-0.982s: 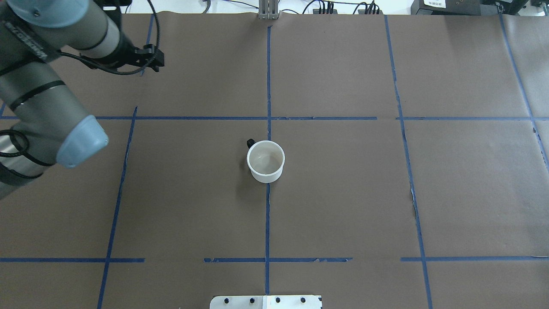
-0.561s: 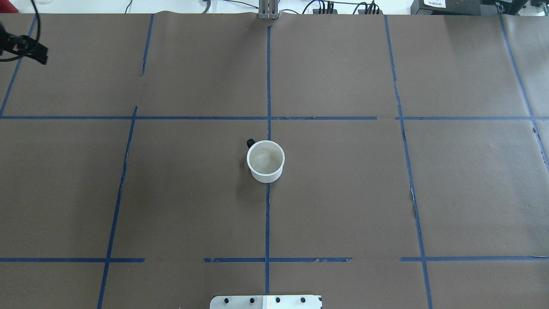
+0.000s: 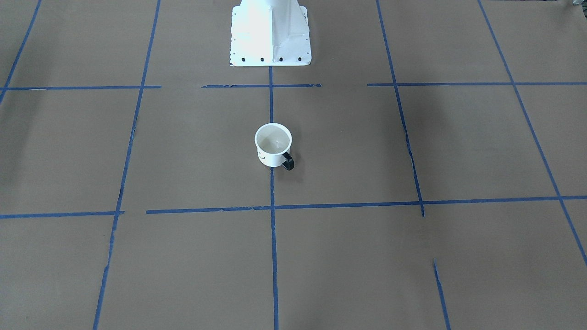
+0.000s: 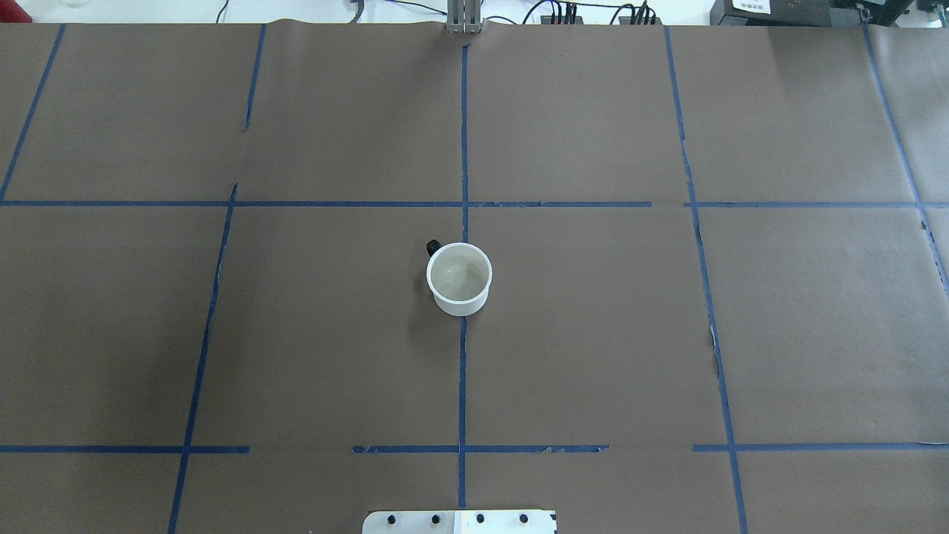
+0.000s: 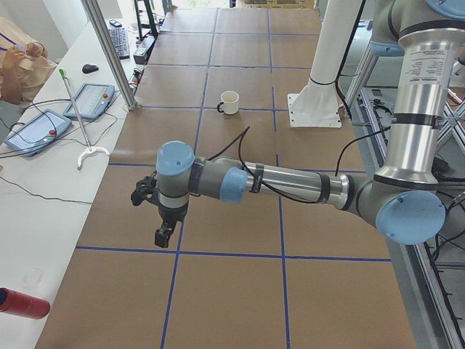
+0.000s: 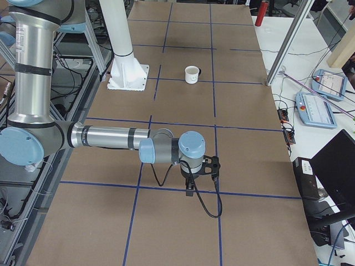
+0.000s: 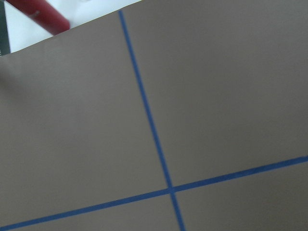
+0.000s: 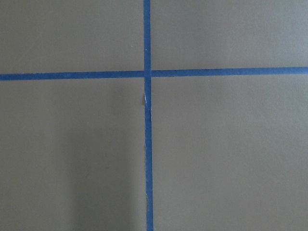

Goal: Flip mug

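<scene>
The mug (image 4: 460, 278) stands upright, mouth up, at the middle of the table (image 4: 593, 334), well apart from every edge. It looks light, stiff and glossy, probably slippery, so a pinch over the rim wall or on the black handle (image 4: 434, 246) seems best. The left gripper (image 5: 163, 236), over the far-left part a second ago, now hangs toward the left edge and the right gripper (image 6: 189, 191) toward the right edge; whether either is open I cannot tell.

Overhead, front views face oppositely; share mug (image 4: 459, 278).
</scene>
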